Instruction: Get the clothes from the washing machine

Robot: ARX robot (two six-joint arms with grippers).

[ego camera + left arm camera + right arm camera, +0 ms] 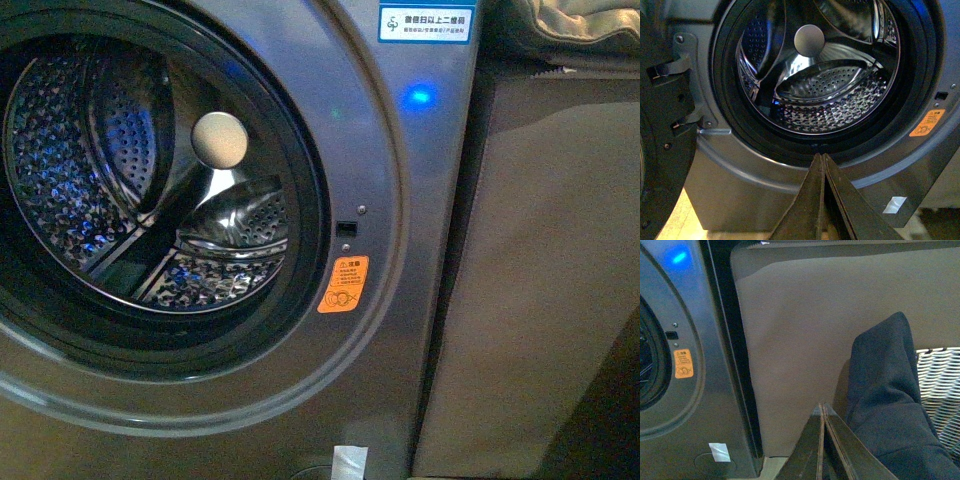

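Note:
The washing machine [400,300] fills the front view, grey, its porthole open onto the perforated steel drum [90,150]. Nothing lies in the drum that I can see. In the left wrist view my left gripper [822,156] is shut and empty, its tips just below the porthole's lower rim, in front of the drum [830,105]. In the right wrist view a dark limp garment, the clothes [887,405], hangs over the edge of a woven basket [940,375]. My right gripper [822,405] is shut and empty, its tips beside the clothes and apart from them.
The machine's black-rimmed door [657,150] stands swung open on its hinge [685,65]. A plain grey-brown panel [805,340] stands right of the machine, behind the basket. An orange sticker [343,284] marks the machine's front.

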